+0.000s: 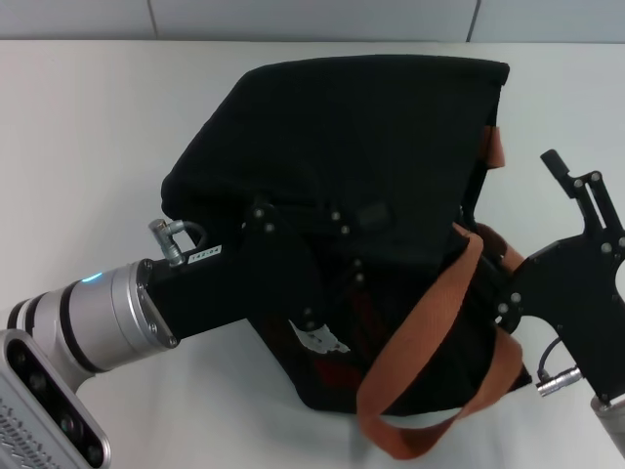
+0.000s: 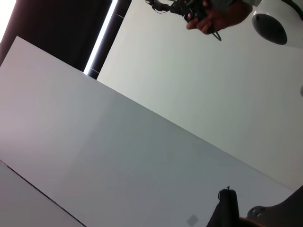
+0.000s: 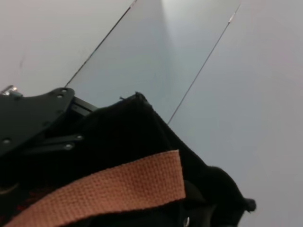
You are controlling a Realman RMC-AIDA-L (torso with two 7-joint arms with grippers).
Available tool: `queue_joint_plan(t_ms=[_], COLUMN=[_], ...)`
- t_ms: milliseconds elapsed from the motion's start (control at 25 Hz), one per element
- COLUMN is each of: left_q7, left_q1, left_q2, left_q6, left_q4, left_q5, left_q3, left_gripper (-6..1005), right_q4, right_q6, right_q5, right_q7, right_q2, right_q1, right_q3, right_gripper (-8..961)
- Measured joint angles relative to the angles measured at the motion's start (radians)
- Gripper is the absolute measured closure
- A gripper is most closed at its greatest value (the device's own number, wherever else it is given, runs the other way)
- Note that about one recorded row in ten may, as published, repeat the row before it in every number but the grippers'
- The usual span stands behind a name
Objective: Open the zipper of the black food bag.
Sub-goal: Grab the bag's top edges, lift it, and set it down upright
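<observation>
Judged the step in hand as the search for the zipper's pull, with no opening of the track to be seen yet. Found the left gripper (image 1: 327, 256) lying against the near face of the black food bag (image 1: 342, 127), black on black, so could not tell whether clenched, released or grasping anything. Found the right gripper (image 1: 576, 210) just beside the bag's other flank, apart from the fabric or barely brushing it, with a rust-brown strap (image 1: 430, 322) looping between it and the left gripper; it was open, holding nothing. Saw no zipper in any view: probably along the bag's top or under the left gripper, but could not say which. Reckoned the next move to call for one gripper steadying the soft, sagging fabric while the other found the slim pull, pinched it and drew along the track, not across it; feared the loose strap snagging. From the head view alone, got the whole layout: both arms, the bag slumped on the white table (image 1: 88, 147). From the right wrist view, got the strap's weave (image 3: 109, 189) and the bag's upper fold (image 3: 142, 123) close up. From the left wrist view, got almost nothing of use: pale panels and only a dark corner of the bag (image 2: 227, 208).
</observation>
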Motion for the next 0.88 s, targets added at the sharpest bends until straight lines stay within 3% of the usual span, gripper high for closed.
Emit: queue_joint_plan(t_ms=[880], left_q7=[0.001], left_q1=[-0.011], left_q2=[0.000], left_q6=[0.005], left_q4=[-0.005], left_q5=[0.001], left_q3=[0.000], left_gripper=[895], right_q4=[0.007], right_q6=[0.027], right_q5=[-0.008], right_q7=[-0.054], right_q2=[0.000], right_q1=[0.030], right_q3=[0.039], right_gripper=[201])
